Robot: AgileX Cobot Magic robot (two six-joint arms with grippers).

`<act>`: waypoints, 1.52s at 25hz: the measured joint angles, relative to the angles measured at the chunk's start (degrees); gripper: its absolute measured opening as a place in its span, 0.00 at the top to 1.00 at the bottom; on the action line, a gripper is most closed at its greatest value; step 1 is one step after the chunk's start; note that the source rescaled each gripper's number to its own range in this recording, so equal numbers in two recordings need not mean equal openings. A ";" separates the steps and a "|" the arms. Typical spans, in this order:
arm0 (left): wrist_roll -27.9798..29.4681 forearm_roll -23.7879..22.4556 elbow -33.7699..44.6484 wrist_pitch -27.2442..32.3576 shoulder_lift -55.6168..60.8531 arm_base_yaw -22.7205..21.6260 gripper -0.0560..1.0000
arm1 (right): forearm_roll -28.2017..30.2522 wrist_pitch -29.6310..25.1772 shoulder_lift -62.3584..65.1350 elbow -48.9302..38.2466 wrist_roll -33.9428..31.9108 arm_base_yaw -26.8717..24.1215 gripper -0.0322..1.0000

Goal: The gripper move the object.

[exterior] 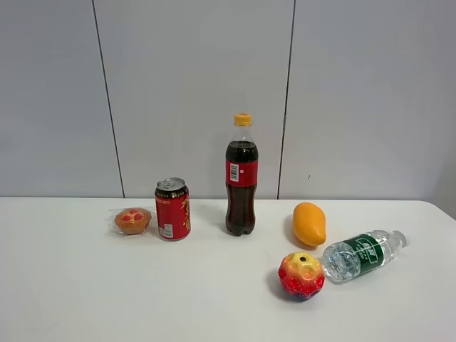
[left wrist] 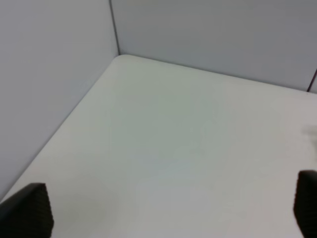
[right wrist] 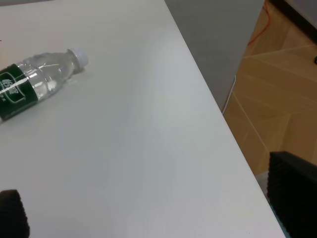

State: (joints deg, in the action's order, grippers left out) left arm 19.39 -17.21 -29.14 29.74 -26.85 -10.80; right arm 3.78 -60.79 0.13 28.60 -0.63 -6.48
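The clear water bottle (exterior: 362, 254) with a dark green label lies on its side on the white table at the right, cap pointing right and back. It also shows in the right wrist view (right wrist: 37, 83), well ahead of the gripper. My right gripper (right wrist: 153, 215) is open and empty, its black fingertips (right wrist: 292, 196) apart near the table's right edge. My left gripper (left wrist: 171, 208) is open and empty over bare table near the left back corner. Neither gripper shows in the exterior high view.
A multicoloured ball (exterior: 301, 275) touches the bottle's base. An orange mango (exterior: 309, 223), a tall cola bottle (exterior: 241, 176) with a yellow cap, a red can (exterior: 172, 209) and a small wrapped cake (exterior: 133, 220) stand in a row behind. The table's right edge (right wrist: 213, 99) drops to the floor.
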 joint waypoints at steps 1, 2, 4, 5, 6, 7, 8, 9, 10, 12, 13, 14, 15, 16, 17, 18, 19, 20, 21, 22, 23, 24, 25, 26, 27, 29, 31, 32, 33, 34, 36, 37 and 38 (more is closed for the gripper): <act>0.00 0.64 0.00 2.28 2.39 0.00 0.01 | 0.00 0.00 0.00 0.00 0.00 0.00 0.00; -0.14 1.40 -0.06 4.16 4.52 0.00 0.00 | 0.00 0.00 0.00 0.00 0.00 0.00 0.00; -0.33 2.95 -0.50 8.55 7.73 0.00 0.00 | 0.00 0.00 0.00 0.00 0.00 0.00 0.00; -0.70 3.82 -0.98 10.68 9.15 0.00 0.00 | 0.00 0.00 0.00 0.00 0.00 0.00 0.00; -1.47 4.58 -1.61 12.40 10.14 0.00 0.00 | 0.00 0.00 0.00 0.00 0.00 0.00 0.00; -2.76 5.40 -2.34 14.64 11.07 0.00 0.00 | 0.00 0.00 0.00 0.00 0.00 0.00 0.00; -4.64 6.18 -2.94 17.24 11.77 0.00 0.00 | 0.00 0.00 0.00 0.00 0.00 0.00 0.00; -6.57 6.72 -3.56 19.84 12.31 0.00 0.00 | 0.00 0.00 0.00 0.00 0.00 0.00 0.00; -9.26 6.95 -3.84 21.66 12.60 0.00 0.00 | 0.00 0.00 0.00 0.00 0.00 0.00 0.00; -14.34 7.77 -3.90 24.67 13.37 0.00 0.00 | 0.00 0.00 0.00 0.00 0.00 0.00 0.00; -16.82 8.44 -3.90 25.39 13.75 0.00 0.00 | 0.00 0.00 0.00 0.00 0.00 0.00 0.00; -19.05 9.40 -3.90 26.14 14.05 0.00 0.00 | 0.00 0.00 0.00 0.00 0.00 0.00 0.00; -21.11 11.03 -3.90 26.61 14.48 0.00 0.00 | 0.00 0.00 0.00 0.00 0.00 0.00 0.00; -22.78 13.06 -3.90 27.24 14.97 0.00 0.00 | 0.00 0.00 0.00 0.00 0.00 0.00 0.00; -24.63 14.91 -3.90 27.83 15.43 0.00 0.00 | 0.00 0.00 0.00 0.00 0.00 0.00 0.00; -26.37 17.21 -3.76 28.35 16.22 0.00 0.00 | 0.00 0.00 0.00 0.00 0.00 0.00 0.00; -27.98 18.28 -3.36 28.70 17.21 0.00 0.00 | 0.00 0.00 0.00 0.00 0.00 0.00 0.00; -29.28 18.94 -2.65 28.88 18.40 0.00 0.00 | 0.00 0.00 0.00 0.00 0.00 0.00 0.00; -30.71 19.22 -1.80 29.16 19.45 0.00 0.00 | 0.00 0.00 0.00 0.00 0.00 0.00 0.00; -31.85 19.47 -1.22 29.72 20.74 0.00 0.00 | 0.00 0.00 0.00 0.00 0.00 0.00 0.00; -32.62 19.55 -0.71 30.34 22.03 0.00 0.00 | 0.00 0.00 0.00 0.00 0.00 0.00 0.00; -33.17 19.61 -0.42 30.77 23.09 0.00 0.00 | 0.00 0.00 0.00 0.00 0.00 0.00 0.00; -33.51 19.61 -0.34 31.01 24.23 0.00 0.00 | 0.00 0.00 0.00 0.00 0.00 0.00 0.00; -33.58 19.63 -0.34 31.01 25.28 0.00 0.00 | 0.00 0.00 0.00 0.00 0.00 0.00 0.00; -33.63 19.63 -0.34 30.94 26.21 0.00 0.00 | 0.00 0.00 0.00 0.00 0.00 0.00 0.00; -33.63 19.63 -0.34 31.01 27.06 0.00 0.00 | 0.00 0.00 0.00 0.00 0.00 0.00 0.00; -33.63 19.63 -0.34 31.01 27.12 -0.06 0.00 | 0.00 0.00 0.00 0.00 0.00 0.00 0.00; -33.58 19.63 -0.34 31.01 27.12 -0.11 0.00 | 0.00 0.00 0.00 0.00 0.00 0.00 0.00; -33.18 19.68 -0.34 31.01 27.12 -0.11 0.00 | 0.00 0.00 0.00 0.00 0.00 0.00 0.00; -32.59 19.81 -0.34 31.01 27.12 -0.11 0.00 | 0.00 0.00 0.00 0.00 0.00 0.00 0.00; -30.10 19.88 -0.34 31.01 27.12 -0.11 0.00 | 0.00 0.00 0.00 0.00 0.00 0.00 0.00; -28.71 19.88 -0.34 31.01 27.12 -0.11 0.00 | 0.00 0.00 0.00 0.00 0.00 0.00 0.00; -27.54 19.74 -0.34 31.01 27.12 -0.11 0.00 | 0.00 0.00 0.00 0.00 0.00 0.00 0.00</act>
State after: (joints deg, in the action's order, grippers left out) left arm -8.15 2.54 -29.48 60.75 0.26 -10.91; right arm 3.78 -60.79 0.13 28.60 -0.63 -6.48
